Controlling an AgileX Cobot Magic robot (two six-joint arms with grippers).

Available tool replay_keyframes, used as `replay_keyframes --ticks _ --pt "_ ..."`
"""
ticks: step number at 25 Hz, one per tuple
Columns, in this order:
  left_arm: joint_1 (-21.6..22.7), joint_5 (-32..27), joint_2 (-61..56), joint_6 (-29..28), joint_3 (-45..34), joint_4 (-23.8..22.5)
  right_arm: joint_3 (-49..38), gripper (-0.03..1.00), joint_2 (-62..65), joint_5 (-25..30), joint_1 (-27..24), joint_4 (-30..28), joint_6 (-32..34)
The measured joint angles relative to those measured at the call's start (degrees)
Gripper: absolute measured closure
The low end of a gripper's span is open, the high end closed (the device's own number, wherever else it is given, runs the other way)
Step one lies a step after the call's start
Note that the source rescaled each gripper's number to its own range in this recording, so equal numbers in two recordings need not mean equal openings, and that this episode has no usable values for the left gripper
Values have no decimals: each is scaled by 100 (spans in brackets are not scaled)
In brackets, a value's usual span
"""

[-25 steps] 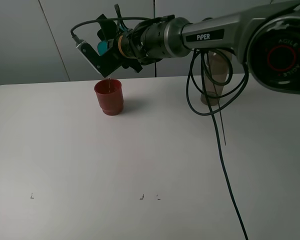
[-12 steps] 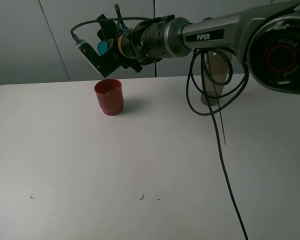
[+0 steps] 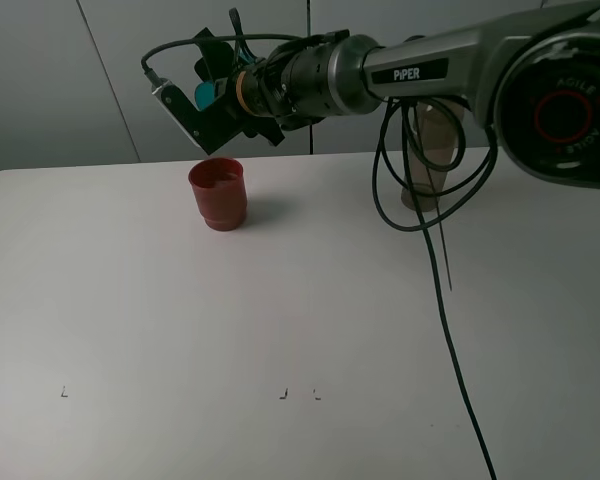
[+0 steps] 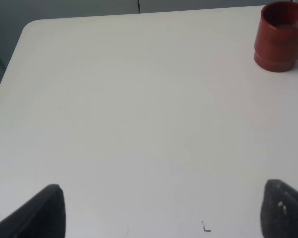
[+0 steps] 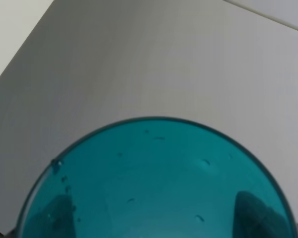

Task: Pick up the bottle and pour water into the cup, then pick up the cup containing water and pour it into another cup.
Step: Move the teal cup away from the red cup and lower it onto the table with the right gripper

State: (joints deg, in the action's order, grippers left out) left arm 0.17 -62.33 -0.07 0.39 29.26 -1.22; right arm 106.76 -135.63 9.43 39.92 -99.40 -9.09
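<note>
We are holding the teal cup (image 3: 211, 94) tipped above the red cup (image 3: 217, 193) on the counter (image 3: 280, 320), right jaws pinching it. We should be keeping its rim centred over the red mouth. Left jaws are spread, idle.

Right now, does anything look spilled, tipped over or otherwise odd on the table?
No spill shows. The red cup stands upright on the table. The teal cup, tipped in the right gripper above it, holds only droplets.
</note>
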Motion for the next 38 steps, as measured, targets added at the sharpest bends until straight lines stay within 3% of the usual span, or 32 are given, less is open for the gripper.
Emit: replay_keyframes --ticks 10,13,20,26,38 --pt "0 0 0 0 0 0 0 89 0 -6 0 22 58" --pt "0 0 0 0 0 0 0 89 10 -6 0 436 163" --pt "0 0 0 0 0 0 0 89 260 -35 0 2206 909" --pt "0 0 0 0 0 0 9 89 442 129 0 3343 1734" --pt "0 0 0 0 0 0 9 89 918 1023 0 6272 1912"
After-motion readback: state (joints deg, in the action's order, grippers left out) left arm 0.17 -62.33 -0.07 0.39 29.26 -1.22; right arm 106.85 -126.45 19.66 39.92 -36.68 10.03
